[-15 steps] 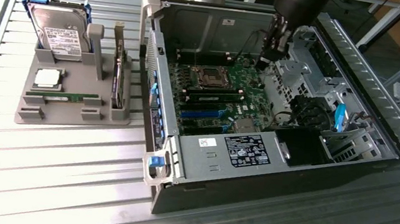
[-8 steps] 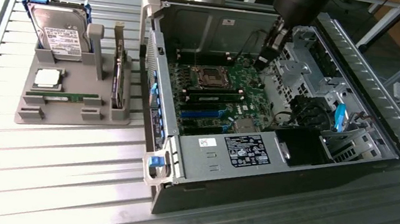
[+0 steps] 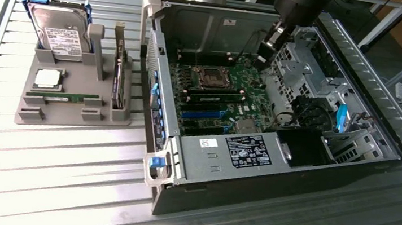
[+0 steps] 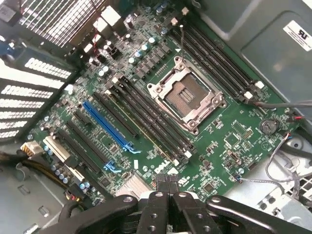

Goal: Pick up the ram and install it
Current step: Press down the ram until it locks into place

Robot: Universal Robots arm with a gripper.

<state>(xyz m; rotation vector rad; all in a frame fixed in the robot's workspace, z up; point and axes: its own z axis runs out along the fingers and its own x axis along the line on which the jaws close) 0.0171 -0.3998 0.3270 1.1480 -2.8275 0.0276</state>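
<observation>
Robotics lab or test workshop, ribbed aluminium desk (image 3: 42, 174), opened computer case (image 3: 275, 126) with bare green motherboard (image 4: 161, 97), grey holder (image 3: 65, 103) of loose computer parts, metal frame struts (image 3: 393, 21) behind

Case walls (image 3: 163, 63) hem mobo (image 4: 214, 141) — top open.

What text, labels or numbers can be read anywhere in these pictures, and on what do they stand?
Nothing can be read for certain.
Hard drive label: print too small.
Power supply label: print too small.
White sticker on the case wall: blurred.
</observation>
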